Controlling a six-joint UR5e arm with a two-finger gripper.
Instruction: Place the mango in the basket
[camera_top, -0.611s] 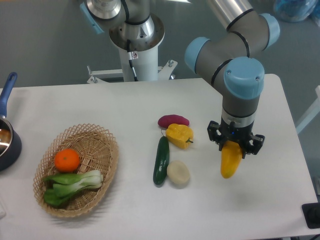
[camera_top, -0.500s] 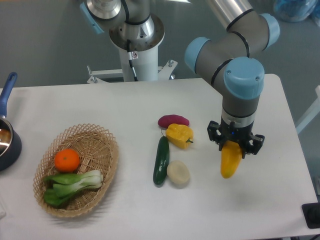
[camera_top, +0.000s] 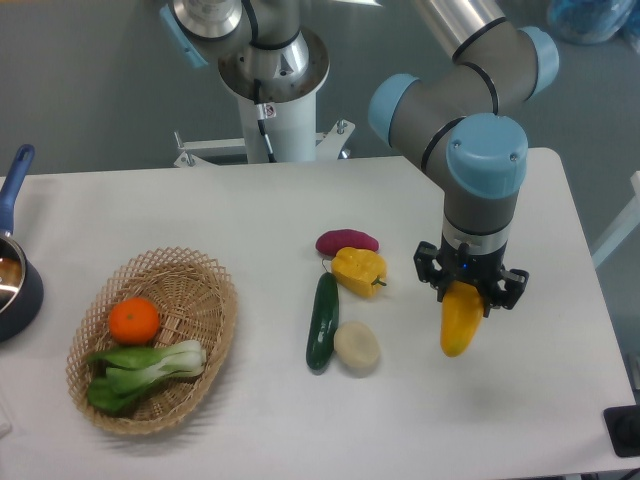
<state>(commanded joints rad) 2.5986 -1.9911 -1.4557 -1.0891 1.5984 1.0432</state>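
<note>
The mango (camera_top: 459, 320) is yellow shading to orange at its top and hangs from my gripper (camera_top: 468, 291), which is shut on its upper end at the right of the table. The fruit seems held well above the table, right of the other produce. The woven wicker basket (camera_top: 200, 275) lies at the left of the table, far from the gripper. It holds an orange (camera_top: 134, 321) and a green leafy vegetable (camera_top: 142, 372).
A yellow bell pepper (camera_top: 359, 271), a purple sweet potato (camera_top: 347, 242), a dark green cucumber (camera_top: 322, 321) and a pale round potato (camera_top: 356, 345) lie between basket and gripper. A dark blue pot (camera_top: 14, 285) stands at the left edge. The arm's white base (camera_top: 272, 110) is behind the table.
The gripper and the mango have not visibly moved; nothing else has visibly changed.
</note>
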